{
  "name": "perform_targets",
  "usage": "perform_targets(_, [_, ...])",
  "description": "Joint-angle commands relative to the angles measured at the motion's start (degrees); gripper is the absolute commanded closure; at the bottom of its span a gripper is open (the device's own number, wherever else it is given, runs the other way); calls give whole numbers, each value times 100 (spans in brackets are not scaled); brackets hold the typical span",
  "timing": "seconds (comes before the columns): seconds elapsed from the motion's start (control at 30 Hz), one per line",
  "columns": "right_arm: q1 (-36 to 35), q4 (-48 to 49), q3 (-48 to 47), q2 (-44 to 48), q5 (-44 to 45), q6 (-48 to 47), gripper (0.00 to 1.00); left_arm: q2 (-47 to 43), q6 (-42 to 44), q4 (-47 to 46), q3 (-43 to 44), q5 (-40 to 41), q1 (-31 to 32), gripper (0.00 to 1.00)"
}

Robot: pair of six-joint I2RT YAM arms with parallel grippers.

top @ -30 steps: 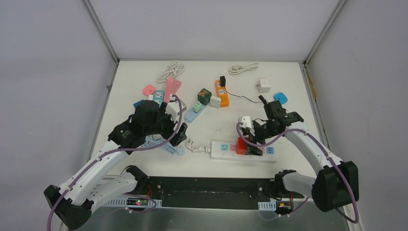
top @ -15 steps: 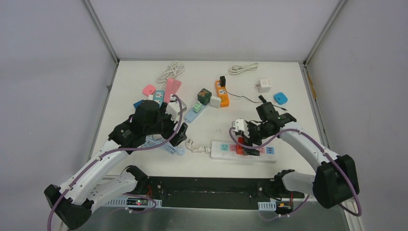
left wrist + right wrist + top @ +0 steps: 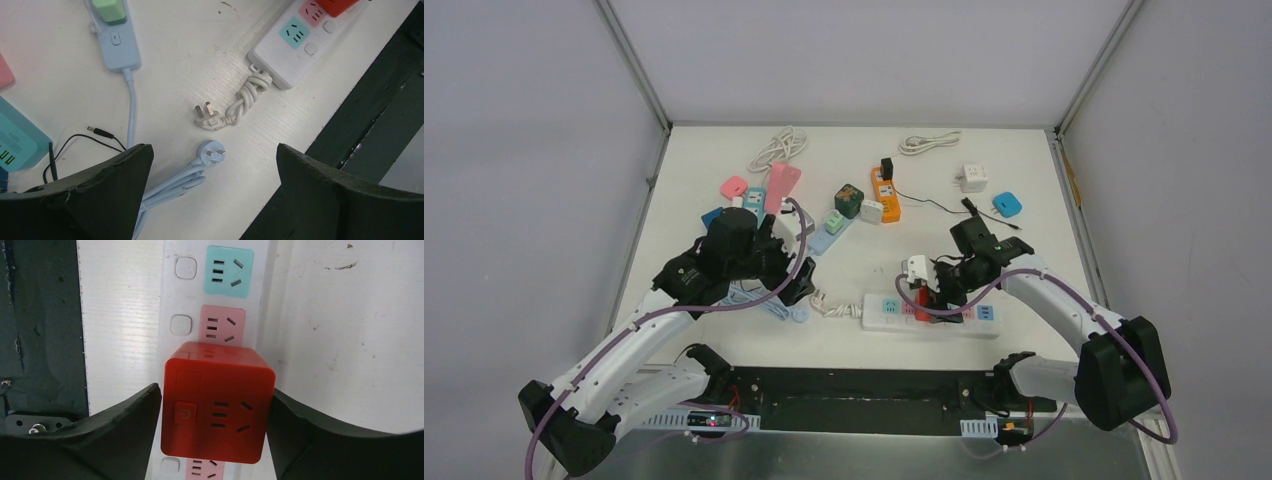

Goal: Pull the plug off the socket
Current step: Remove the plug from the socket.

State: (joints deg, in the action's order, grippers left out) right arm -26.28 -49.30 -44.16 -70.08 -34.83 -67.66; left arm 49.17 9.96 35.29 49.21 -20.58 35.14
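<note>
The plug (image 3: 217,402) is a glossy red plastic cube with rounded edges, a power button and a socket face on top. It sits in the flat white strip (image 3: 172,290) at lower centre of the right wrist view. The right gripper (image 3: 216,399) is closing on it, with matte black fingers (image 3: 125,415) on both sides. A second ago they stood wider. The left gripper (image 3: 214,150) is spread above a knotted white cord (image 3: 240,100), unmoved.
</note>
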Motion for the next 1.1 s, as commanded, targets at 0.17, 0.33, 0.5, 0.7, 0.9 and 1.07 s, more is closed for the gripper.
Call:
perform_targets(0.17, [-26, -86, -121, 117, -180, -248, 45, -157, -307, -856, -208, -1008, -73, 1])
perform_targets(0.33, [-26, -119, -150, 143, -224, -239, 67, -274, -1433, -1643, -486, -937, -86, 1])
perform_targets(0.5, [-33, -129, -156, 260, -235, -190, 88, -369, -2817, -3127, -1335, -1156, -86, 1])
perform_targets(0.7, [-26, -75, -155, 272, -232, -142, 100, -553, -3690, -6112, -2715, -1283, 216, 1])
perform_targets(0.9, [-28, -131, -180, 242, -223, -178, 100, -438, -2289, -6112, -2880, -419, 1317, 1])
perform_targets(1.07, [36, -388, -263, 194, -318, -386, 100, 75, -1752, -6674, -3008, 29, 1654, 1])
